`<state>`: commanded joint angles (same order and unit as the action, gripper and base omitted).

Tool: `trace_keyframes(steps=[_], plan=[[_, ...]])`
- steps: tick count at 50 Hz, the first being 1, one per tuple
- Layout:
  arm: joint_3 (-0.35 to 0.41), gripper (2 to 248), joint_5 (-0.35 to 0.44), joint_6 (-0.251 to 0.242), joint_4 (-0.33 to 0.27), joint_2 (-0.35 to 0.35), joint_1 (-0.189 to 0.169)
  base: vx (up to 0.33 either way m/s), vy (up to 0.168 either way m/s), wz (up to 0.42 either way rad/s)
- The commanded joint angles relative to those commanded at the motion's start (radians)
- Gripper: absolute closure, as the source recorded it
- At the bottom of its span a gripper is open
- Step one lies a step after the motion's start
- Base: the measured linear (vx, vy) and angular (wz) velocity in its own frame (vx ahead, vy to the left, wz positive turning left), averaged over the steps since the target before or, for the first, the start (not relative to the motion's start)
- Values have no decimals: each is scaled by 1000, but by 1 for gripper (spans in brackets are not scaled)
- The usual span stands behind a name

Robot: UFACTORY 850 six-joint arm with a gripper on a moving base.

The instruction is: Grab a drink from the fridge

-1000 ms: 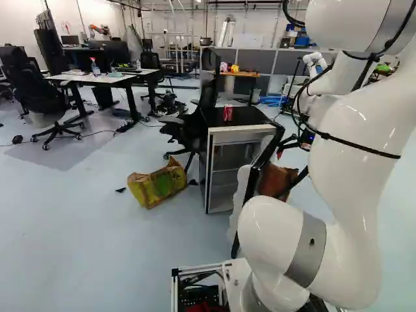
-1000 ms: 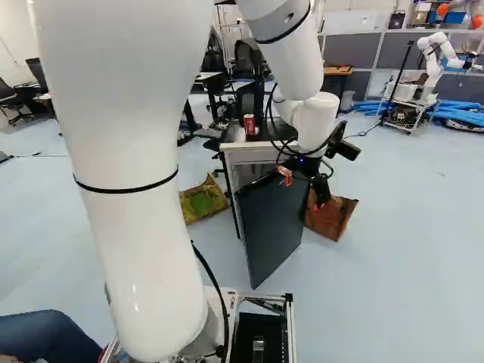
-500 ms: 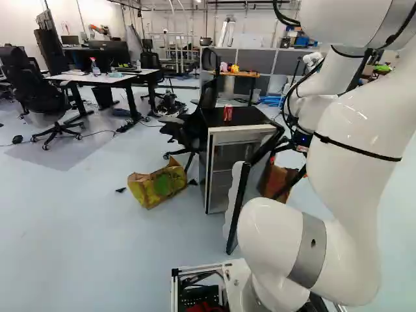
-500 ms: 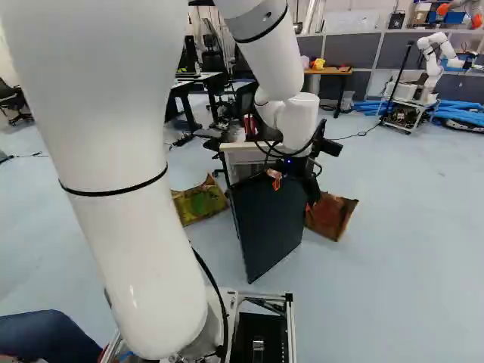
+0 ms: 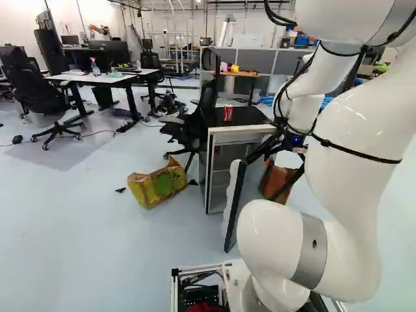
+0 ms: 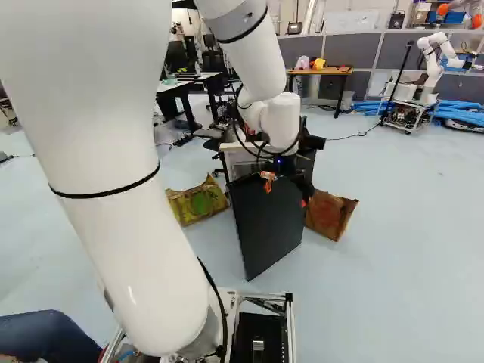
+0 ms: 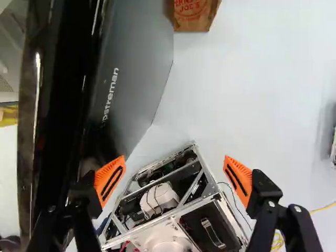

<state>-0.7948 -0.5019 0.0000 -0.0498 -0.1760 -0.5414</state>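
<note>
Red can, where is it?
Left base view, just right of centre: the can stands on top of the fridge, black chair to its left.

A robotics lab, this: office chair [image 5: 194,123] right beside the fridge [image 5: 242,116], worktop [image 5: 97,79] and monitor [image 5: 70,40] off to its left, and beyond it, rightward, another robot [image 6: 432,66] on a cart [image 6: 404,115]!

Bright, even light; floor [image 5: 84,221] pale, near white in wrist view; small highlights on arm [image 5: 348,136]; glare streaks along fridge door [image 7: 60,105]; soft shadow under chair [image 5: 39,88].
</note>
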Motion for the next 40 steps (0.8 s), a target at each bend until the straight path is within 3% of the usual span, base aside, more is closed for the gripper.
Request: trace_keyframes(steps=[23, 40], plan=[[29, 3, 67, 0, -89, 24, 87, 0, 0, 0], [43, 3, 81, 0, -101, 37, 152, 0, 0, 0]])
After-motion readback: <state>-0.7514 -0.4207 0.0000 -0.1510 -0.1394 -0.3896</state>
